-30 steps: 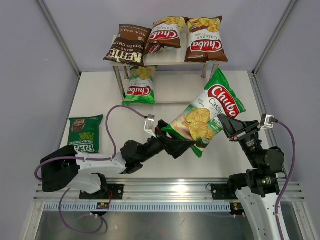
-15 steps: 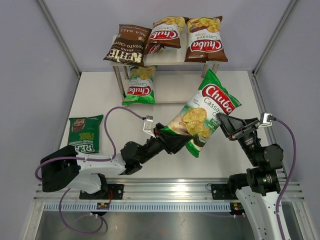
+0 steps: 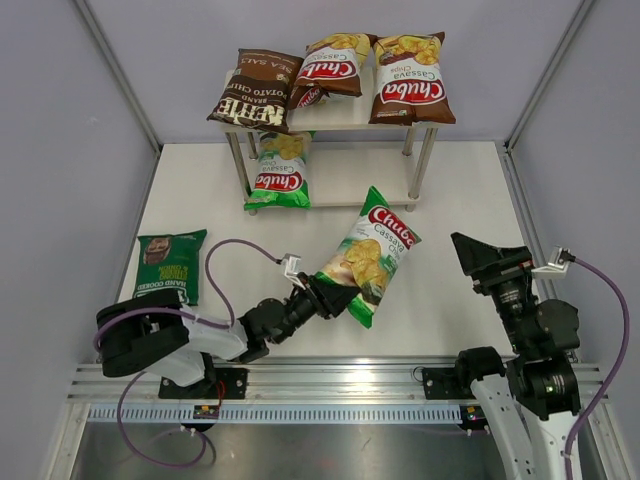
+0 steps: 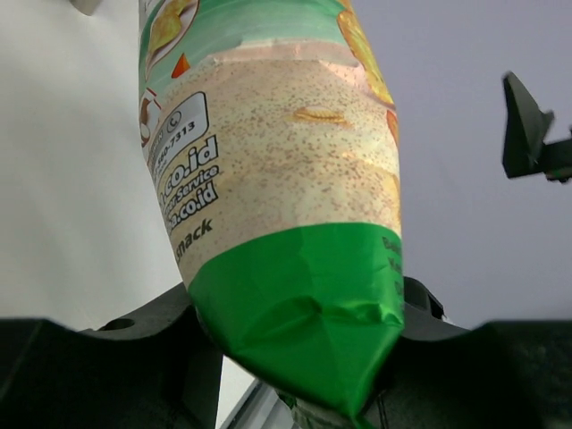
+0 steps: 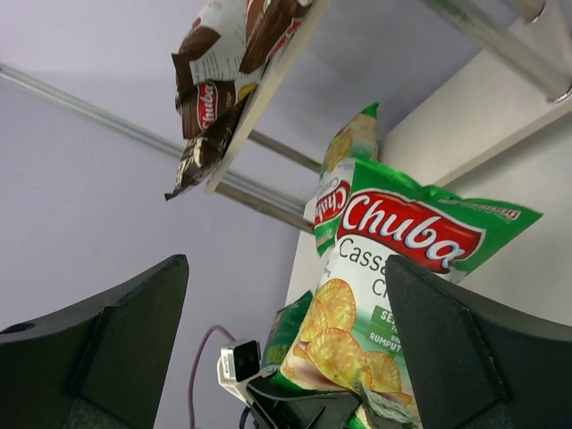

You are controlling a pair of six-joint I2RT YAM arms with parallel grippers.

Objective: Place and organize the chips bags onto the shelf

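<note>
Top external: shelf (image 3: 360, 182) at 12 o'clock, upper board full, lower board open at 3 o'clock of one green bag (image 3: 278, 175). Second green bag (image 3: 368, 255), mid-table, now hangs from my left gripper (image 3: 322, 295) alone, pinched at its bottom seam. Right gripper (image 3: 478, 258), 4 o'clock, has let go, jaws wide. Path toward 12 looks unobstructed.
</note>
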